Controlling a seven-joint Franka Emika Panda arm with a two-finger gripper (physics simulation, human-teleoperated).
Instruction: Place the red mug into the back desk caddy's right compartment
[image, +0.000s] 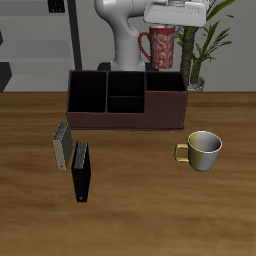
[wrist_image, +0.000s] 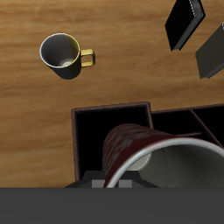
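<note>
The red mug (image: 160, 46), tall with a pale floral pattern, hangs from my gripper (image: 165, 30), which is shut on its rim. It hovers over the far end of the back desk caddy (image: 125, 118), a long dark reddish-brown box with black sections. The right compartment (image: 165, 83), the wide undivided end section, lies just below and a little in front of the mug. In the wrist view the red mug (wrist_image: 131, 144) fills the lower right of the frame close up, its grey-white inside showing, above that open compartment (wrist_image: 101, 131). My fingertips are mostly hidden there.
A metallic mug with a yellow handle (image: 203, 150) (wrist_image: 61, 52) stands nearer the table's front edge. A grey book (image: 62, 146) and a black book (image: 81, 172) stand in front of the caddy. A potted plant (image: 203, 50) rises beside the held mug.
</note>
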